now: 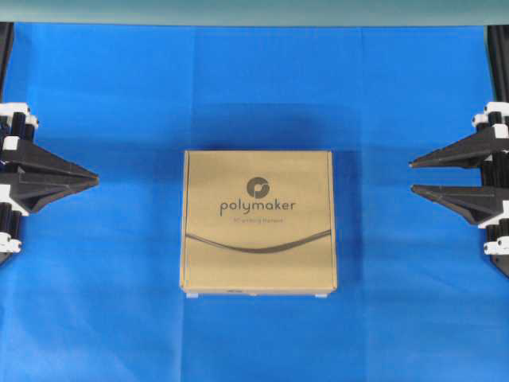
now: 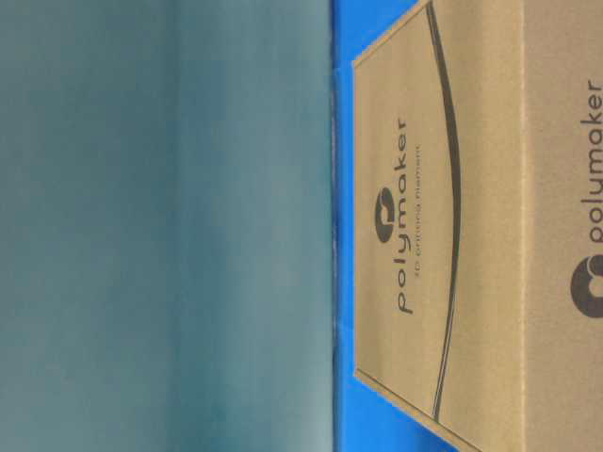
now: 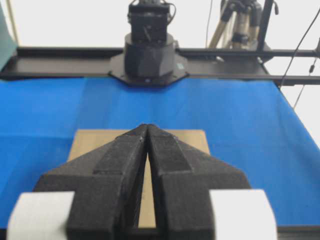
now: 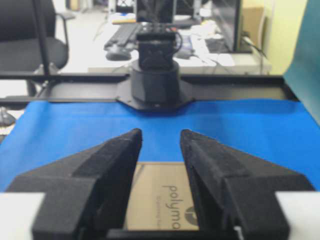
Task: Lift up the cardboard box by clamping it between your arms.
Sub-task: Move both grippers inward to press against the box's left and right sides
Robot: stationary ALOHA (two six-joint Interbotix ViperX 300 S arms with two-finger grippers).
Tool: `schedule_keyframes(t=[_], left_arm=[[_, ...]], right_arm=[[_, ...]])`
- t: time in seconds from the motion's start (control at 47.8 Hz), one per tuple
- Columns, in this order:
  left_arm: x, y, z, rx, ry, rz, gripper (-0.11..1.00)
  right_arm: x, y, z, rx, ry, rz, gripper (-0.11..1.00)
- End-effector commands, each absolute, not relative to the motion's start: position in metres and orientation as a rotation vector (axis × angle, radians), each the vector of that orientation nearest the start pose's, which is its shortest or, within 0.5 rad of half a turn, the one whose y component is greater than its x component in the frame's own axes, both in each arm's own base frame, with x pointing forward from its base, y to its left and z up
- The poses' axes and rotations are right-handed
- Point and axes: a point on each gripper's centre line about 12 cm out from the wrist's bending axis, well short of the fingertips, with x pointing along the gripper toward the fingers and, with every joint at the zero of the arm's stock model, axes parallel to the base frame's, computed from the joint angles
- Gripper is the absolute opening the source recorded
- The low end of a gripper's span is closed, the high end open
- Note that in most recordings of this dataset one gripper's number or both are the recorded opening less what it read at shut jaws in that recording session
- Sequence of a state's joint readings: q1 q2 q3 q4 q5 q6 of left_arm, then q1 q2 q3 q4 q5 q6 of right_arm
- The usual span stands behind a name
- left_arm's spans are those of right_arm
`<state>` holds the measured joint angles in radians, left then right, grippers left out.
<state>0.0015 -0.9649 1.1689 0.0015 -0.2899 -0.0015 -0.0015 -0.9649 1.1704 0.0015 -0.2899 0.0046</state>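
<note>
— Blue cloth [image 1: 103,95] covers the table; where's the cardboard box [image 1: 258,223]?
— Lying flat mid-table, closed, contents hidden.
— Grippers?
— Left gripper [image 1: 94,181] fingers together, right gripper [image 1: 412,177] slightly apart — both well clear of it, arms cut off at the edges.

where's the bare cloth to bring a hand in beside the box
Bare blue cloth lies between the left pincer and the cardboard box, and again between box and right pincer. Wide strips above and below the box too. Nowhere crowded.
</note>
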Motion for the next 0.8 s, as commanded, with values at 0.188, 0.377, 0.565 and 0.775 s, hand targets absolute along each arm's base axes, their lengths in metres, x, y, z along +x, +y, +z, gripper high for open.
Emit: schedule_keyframes(t=[0.188, 0.377, 0.565, 0.775], left_arm=[[0.219, 0.002, 0.281, -0.044, 0.112, 0.011, 0.00], [0.226, 0.003, 0.265, -0.047, 0.365, 0.021, 0.00], [0.233, 0.003, 0.249, -0.035, 0.552, 0.024, 0.00], [0.247, 0.003, 0.231, -0.031, 0.664, 0.026, 0.00]], right_arm=[[0.206, -0.004, 0.272, 0.105, 0.204, -0.030, -0.01], [0.206, -0.004, 0.250, 0.113, 0.534, -0.034, -0.02], [0.210, -0.003, 0.223, 0.118, 0.782, -0.036, -0.02], [0.225, -0.006, 0.201, 0.103, 0.938, -0.047, -0.01]])
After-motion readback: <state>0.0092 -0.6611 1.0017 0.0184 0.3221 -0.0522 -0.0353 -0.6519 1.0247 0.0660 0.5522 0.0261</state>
